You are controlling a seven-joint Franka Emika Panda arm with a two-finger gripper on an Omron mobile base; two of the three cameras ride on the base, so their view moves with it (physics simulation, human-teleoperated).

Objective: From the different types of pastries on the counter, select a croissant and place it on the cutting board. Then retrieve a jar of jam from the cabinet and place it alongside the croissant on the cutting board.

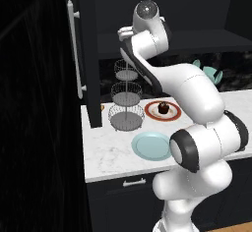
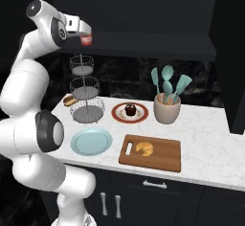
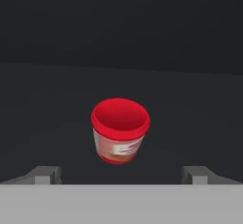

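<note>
Gripper (image 3: pixel 121 174) up at the cabinet (image 2: pixel 143 9) shelf, fingers spread wide, holding nothing. Jar of jam (image 3: pixel 119 130) sits between them, just beyond the tips. Croissant (image 2: pixel 144 147) on the cutting board (image 2: pixel 165 160), near side of counter (image 2: pixel 210 143).

the arm (image 2: pixel 28 105) is glossy white, built of rounded bulbous segments. dark grey bands ring its joints, and a grey domed cap tops the uppermost joint.
</note>
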